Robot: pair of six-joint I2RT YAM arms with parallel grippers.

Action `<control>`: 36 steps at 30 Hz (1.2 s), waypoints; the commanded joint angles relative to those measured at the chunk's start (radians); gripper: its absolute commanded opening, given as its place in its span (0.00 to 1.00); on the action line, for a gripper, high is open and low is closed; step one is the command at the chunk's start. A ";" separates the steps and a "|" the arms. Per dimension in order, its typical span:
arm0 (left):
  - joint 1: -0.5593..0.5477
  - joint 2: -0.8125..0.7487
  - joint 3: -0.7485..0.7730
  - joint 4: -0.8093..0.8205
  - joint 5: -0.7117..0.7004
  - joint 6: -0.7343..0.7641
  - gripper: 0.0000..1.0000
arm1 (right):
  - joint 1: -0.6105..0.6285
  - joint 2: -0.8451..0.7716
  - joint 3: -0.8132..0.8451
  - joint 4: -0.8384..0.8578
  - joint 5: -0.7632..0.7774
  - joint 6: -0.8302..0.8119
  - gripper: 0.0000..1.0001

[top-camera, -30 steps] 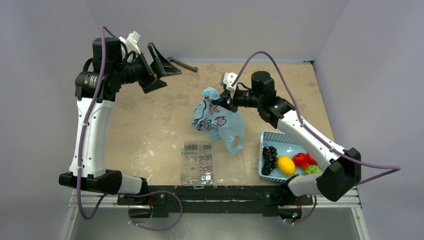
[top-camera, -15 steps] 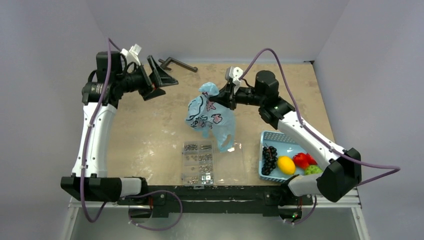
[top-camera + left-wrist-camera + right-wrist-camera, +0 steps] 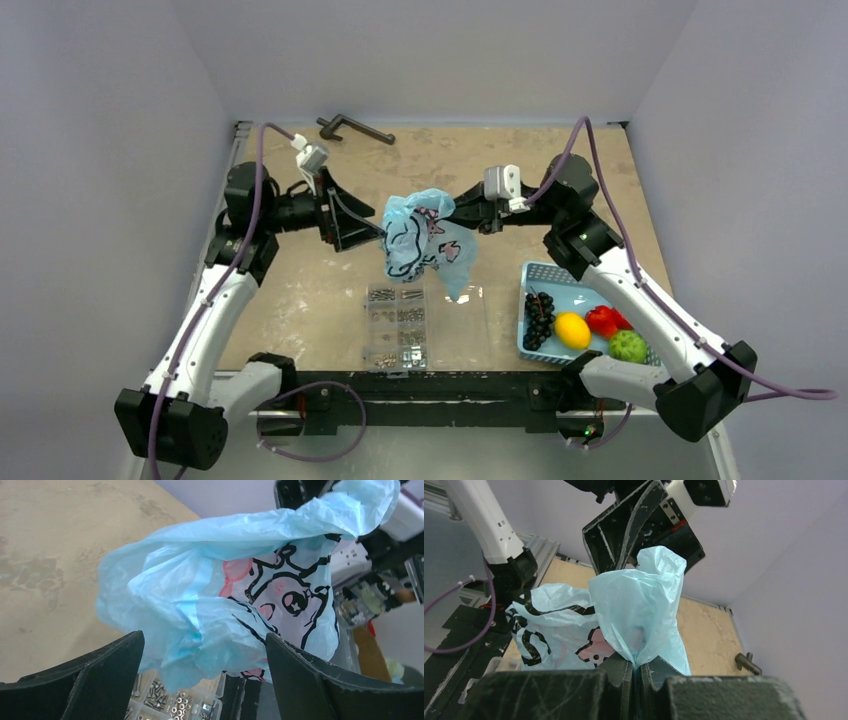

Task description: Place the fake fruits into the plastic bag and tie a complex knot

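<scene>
The light-blue plastic bag (image 3: 425,240) with its cartoon print hangs above the table between both arms. My right gripper (image 3: 636,667) is shut on a pinched fold of the bag (image 3: 639,615) and holds it up. My left gripper (image 3: 205,652) is open, its jaws on either side of the bag's (image 3: 225,610) lower left edge without closing on it. The fake fruits lie in the blue basket (image 3: 545,273): grape bunch (image 3: 538,318), lemon (image 3: 572,330), red fruit (image 3: 603,320), green fruit (image 3: 627,346). No knot shows.
A clear compartment box of screws (image 3: 398,325) sits under the bag near the front edge; it also shows in the left wrist view (image 3: 175,707). A dark metal crank tool (image 3: 352,127) lies at the back of the table.
My left arm has swung down and right, bringing its open gripper up to the bag's left side. My right gripper has lifted the bag higher. The green fruit now shows fully.
</scene>
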 commanded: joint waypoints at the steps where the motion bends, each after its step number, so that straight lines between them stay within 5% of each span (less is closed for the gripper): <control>1: -0.099 0.008 -0.003 0.075 0.037 0.195 0.92 | -0.001 -0.004 0.002 0.059 -0.120 -0.030 0.00; 10: -0.114 -0.035 -0.052 0.061 0.088 0.269 0.93 | -0.005 -0.032 0.013 0.097 -0.146 0.014 0.00; 19: -0.041 -0.136 -0.018 -0.373 0.186 0.812 0.83 | -0.005 -0.074 0.011 0.039 -0.145 0.001 0.00; 25: -0.042 -0.120 -0.033 -0.329 0.177 0.840 0.79 | -0.005 -0.075 0.015 0.041 -0.158 0.009 0.00; 36: -0.140 -0.031 -0.016 -0.097 0.101 0.655 0.63 | 0.002 -0.075 0.017 0.058 -0.171 0.020 0.00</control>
